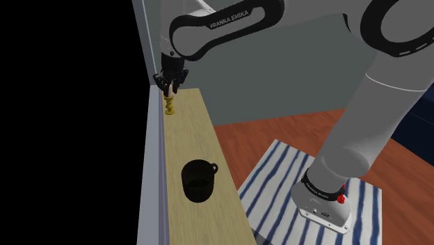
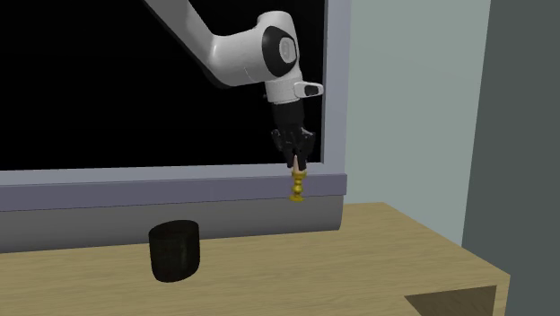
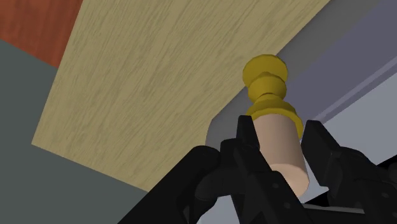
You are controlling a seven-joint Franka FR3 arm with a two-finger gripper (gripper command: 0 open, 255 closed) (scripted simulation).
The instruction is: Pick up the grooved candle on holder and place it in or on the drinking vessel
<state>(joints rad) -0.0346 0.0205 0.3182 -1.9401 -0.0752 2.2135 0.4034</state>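
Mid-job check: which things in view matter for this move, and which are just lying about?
In the job: pale candle on a gold turned holder, clasped in the black end effector; black handled mug.
Just there: light wooden counter; blue-and-white striped rug; grey window sill.

Under the gripper [image 1: 170, 88], a pale wood-grain bench [image 1: 198, 132] runs along a grey window frame [image 1: 154, 160] just behind it, with a black area [image 1: 69, 104] beyond. Past the bench, the red-brown floor [image 1: 278, 129] carries a blue-and-white striped rug [image 1: 278, 181]. A pale wall [image 2: 404, 90] adjoins the frame.
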